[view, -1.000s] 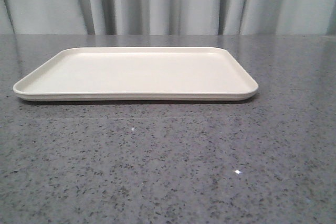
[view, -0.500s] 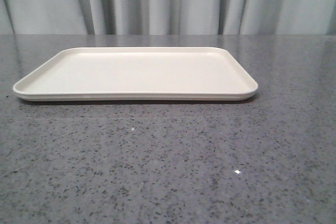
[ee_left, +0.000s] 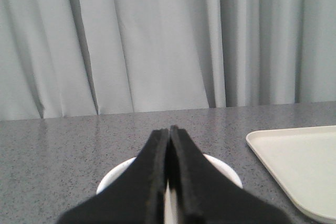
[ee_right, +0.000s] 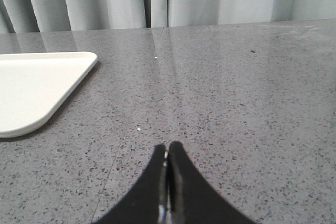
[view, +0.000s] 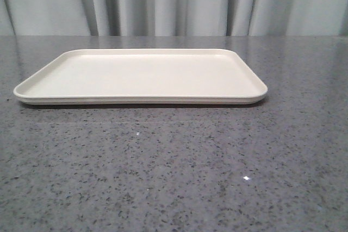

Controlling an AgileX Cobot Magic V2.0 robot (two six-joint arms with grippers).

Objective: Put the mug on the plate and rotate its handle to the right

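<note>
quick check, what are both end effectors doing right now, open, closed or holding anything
Left end effector: closed, fingers pressed together, holding nothing; the white mug sits behind them.
Right end effector: closed and empty above the grey table.

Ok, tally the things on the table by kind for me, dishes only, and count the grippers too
Mugs: 1, the mug, seen only in the left wrist view.
Plates: 1, the plate, nothing on it.
Grippers: 2, the left gripper and the right gripper, both shut.
Total: 4.
</note>
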